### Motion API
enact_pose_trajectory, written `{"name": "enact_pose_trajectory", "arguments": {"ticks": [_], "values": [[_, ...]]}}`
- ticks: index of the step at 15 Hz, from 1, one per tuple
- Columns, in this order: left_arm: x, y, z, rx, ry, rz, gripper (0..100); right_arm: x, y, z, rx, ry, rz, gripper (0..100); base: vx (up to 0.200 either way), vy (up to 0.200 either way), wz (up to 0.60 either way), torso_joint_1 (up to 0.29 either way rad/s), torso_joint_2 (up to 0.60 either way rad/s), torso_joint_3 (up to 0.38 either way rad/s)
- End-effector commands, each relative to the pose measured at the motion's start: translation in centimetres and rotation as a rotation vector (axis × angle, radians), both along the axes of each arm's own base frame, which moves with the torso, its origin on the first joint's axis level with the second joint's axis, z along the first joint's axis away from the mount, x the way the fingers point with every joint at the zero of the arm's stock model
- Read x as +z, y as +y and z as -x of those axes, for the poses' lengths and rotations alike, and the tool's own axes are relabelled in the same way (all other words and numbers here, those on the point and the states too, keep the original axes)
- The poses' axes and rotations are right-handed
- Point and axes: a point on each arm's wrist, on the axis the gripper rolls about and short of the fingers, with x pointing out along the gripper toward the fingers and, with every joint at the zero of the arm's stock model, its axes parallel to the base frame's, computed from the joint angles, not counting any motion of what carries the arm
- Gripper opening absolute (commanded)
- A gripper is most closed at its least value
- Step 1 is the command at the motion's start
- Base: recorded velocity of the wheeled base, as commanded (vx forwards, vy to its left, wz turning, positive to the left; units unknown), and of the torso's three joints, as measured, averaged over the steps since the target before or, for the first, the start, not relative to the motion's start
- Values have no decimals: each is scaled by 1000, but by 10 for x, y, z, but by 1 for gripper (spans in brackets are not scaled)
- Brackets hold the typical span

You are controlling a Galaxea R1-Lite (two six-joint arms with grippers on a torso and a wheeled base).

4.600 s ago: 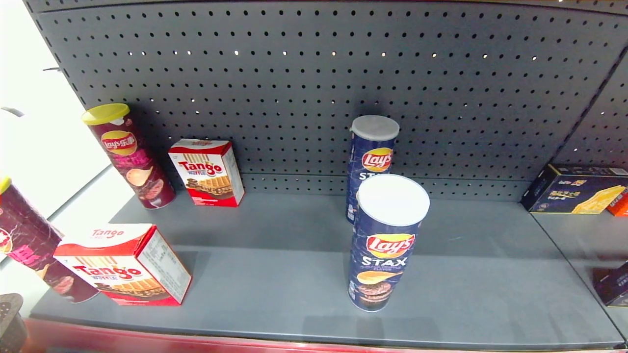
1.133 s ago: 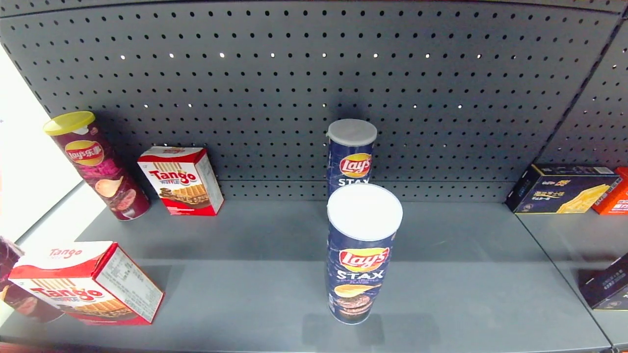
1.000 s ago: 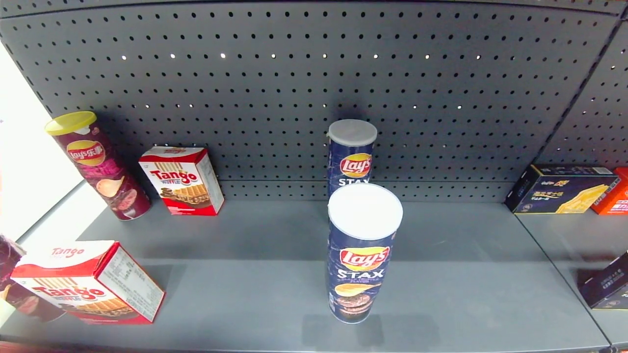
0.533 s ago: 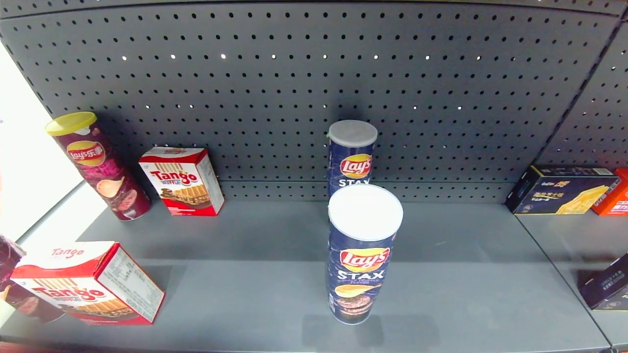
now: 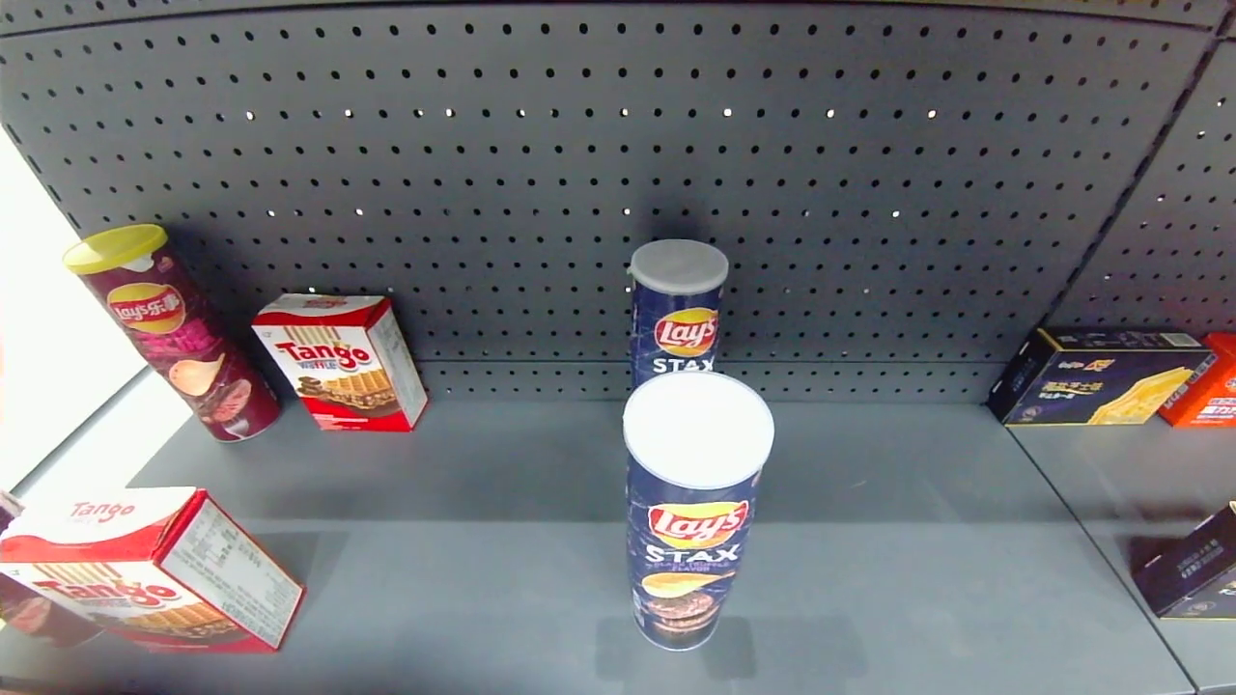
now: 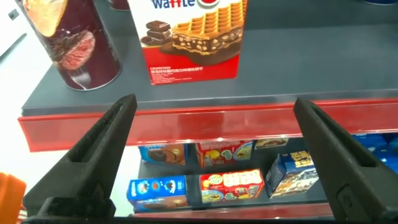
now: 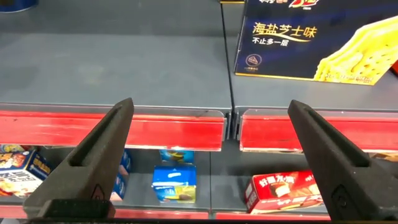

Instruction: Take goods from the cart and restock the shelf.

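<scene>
While the left end effector (image 6: 212, 102) and right end effector (image 7: 211, 104) gape empty before the shelf (image 5: 917, 541), two blue crisp cans (image 5: 690, 512) stand upright mid-shelf, one at its back wall (image 5: 579, 145), labels outward, presumably for shoppers.

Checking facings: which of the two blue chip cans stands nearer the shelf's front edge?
The white-lidded blue can; the grey-lidded blue can stands directly behind it, close to the pegboard.

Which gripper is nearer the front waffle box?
Left. The left gripper sits open just before the waffle box at the shelf edge; the right gripper faces the dark blue box, farther right.
</scene>
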Motion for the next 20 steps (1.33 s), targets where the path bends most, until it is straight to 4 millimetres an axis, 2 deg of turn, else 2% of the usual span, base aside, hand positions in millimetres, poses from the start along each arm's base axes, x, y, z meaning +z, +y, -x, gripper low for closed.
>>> {"name": "enact_pose_trajectory", "arguments": {"ticks": [1,6,8,20], "values": [[0,0,0,2,1,2,100,0,0,0,-1,2,1,100,-200,0,0,2,2,2],[0,0,0,-3,1,-1,100,0,0,0,1,2,2,100,-40,0,0,0,0,0],[0,0,0,-3,1,0,100,0,0,0,1,2,2,100,-200,0,0,12,0,-2],[0,0,0,-3,1,-1,100,0,0,0,2,2,2,100,0,0,0,0,0,0]]}}
